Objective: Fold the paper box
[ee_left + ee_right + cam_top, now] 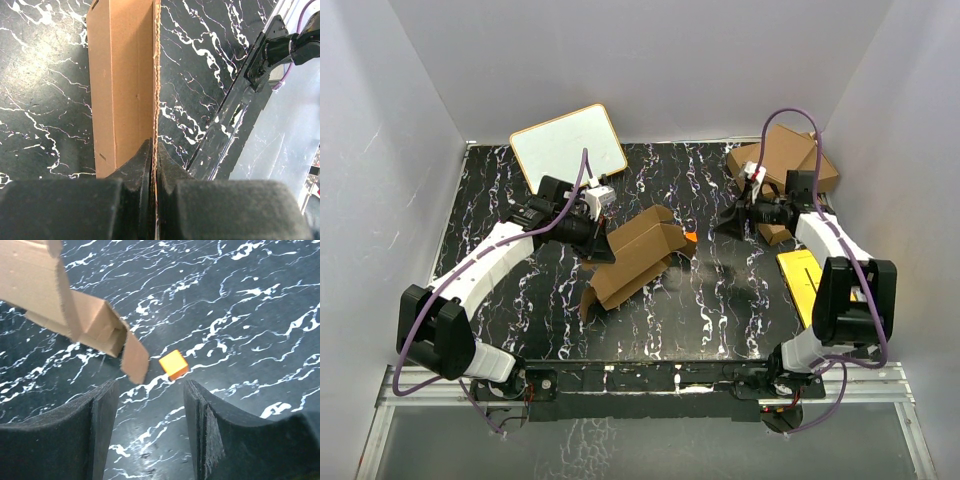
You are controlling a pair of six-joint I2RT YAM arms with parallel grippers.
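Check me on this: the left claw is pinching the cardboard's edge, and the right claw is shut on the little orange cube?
Half right. The left gripper does pinch the paper box by its edge, but the right gripper is open; the orange cube lies on the table ahead of it, as the right wrist view shows.

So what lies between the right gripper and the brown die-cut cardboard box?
A small orange cube, near the cardboard box's hanging flap; otherwise bare tabletop. Clearest in the right wrist view.

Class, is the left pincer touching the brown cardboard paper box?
Touching. The left wrist view shows the left pincer clamped on the corrugated edge of the brown cardboard paper box.
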